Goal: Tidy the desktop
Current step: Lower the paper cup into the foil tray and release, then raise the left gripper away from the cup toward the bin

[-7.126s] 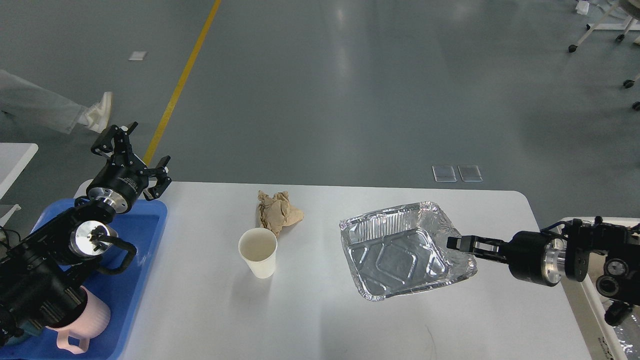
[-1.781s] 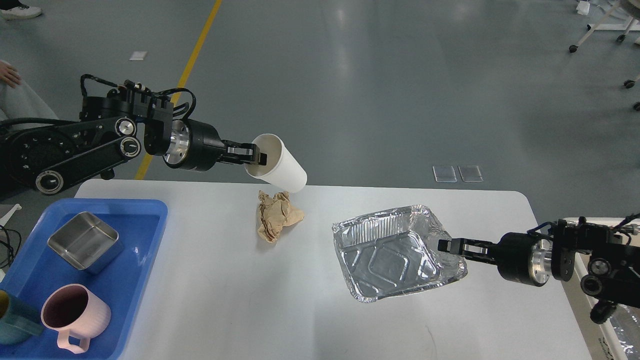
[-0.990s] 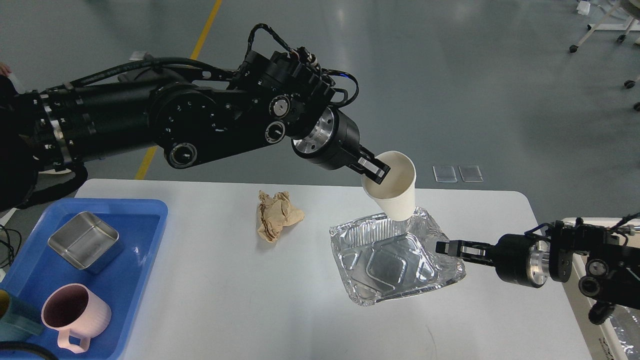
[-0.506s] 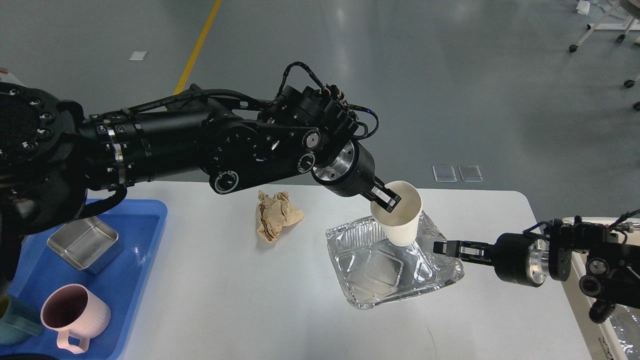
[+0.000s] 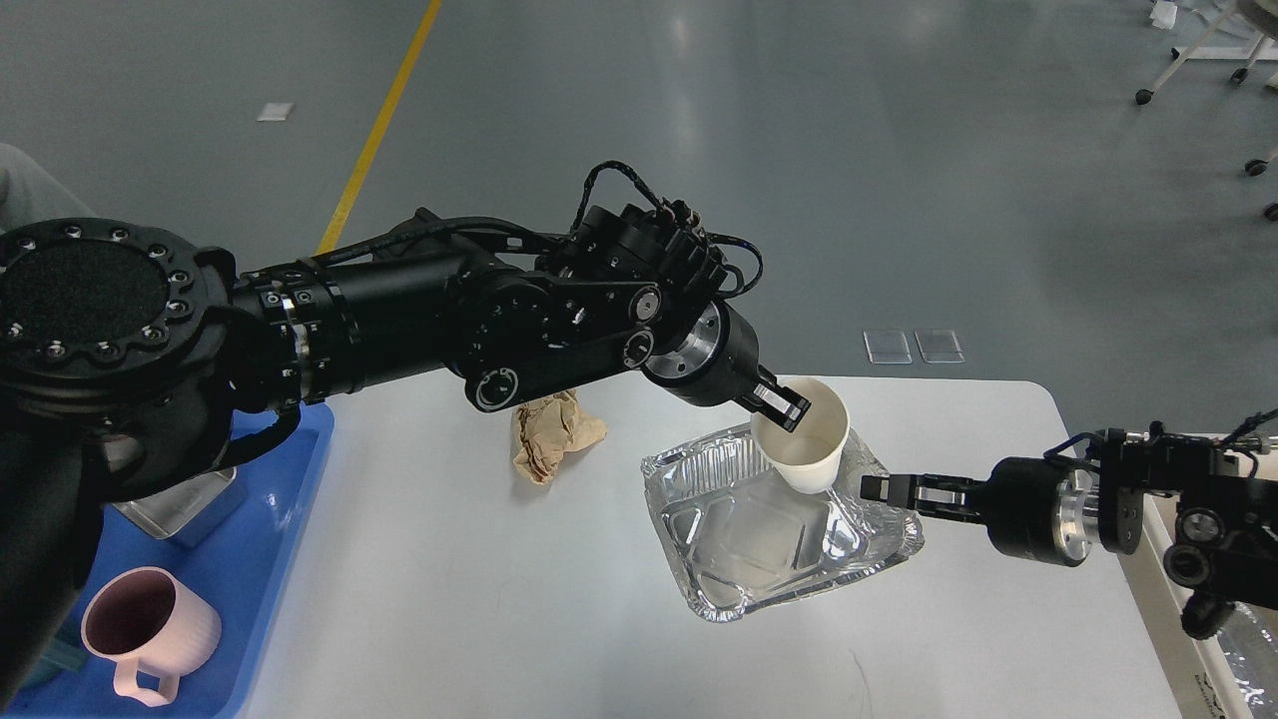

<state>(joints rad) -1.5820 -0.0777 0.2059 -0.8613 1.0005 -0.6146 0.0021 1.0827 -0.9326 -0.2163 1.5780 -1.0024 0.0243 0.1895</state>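
Item: table (image 5: 479, 619), a large smooth white top with rounded corners, filling the lower middle of the head view; its long axis runs left to right across the view, the far edge bordering grey floor. Left pincer (image 5: 781, 404): jaws narrow, clamped on the far-left rim of a white paper cup (image 5: 804, 444), one finger inside the rim and one outside; the cup stands roughly upright, mouth up, over the far right part of a foil tray (image 5: 759, 524), and whether its base touches the foil cannot be told. Right pincer (image 5: 879, 488): jaws narrow, closed on the right rim of the foil tray, reaching in from the right edge of the view. Foil tray: crinkled silver, rectangular, empty floor visible, set skew to the table edges with one corner toward the viewer. Crumpled brown paper (image 5: 552, 434): on the table just behind the left arm, apart from the foil tray. Blue tray (image 5: 300, 469): at the table's left end, partly hidden by the left arm, holding a pink mug (image 5: 150, 629) and a steel container (image 5: 185, 499).
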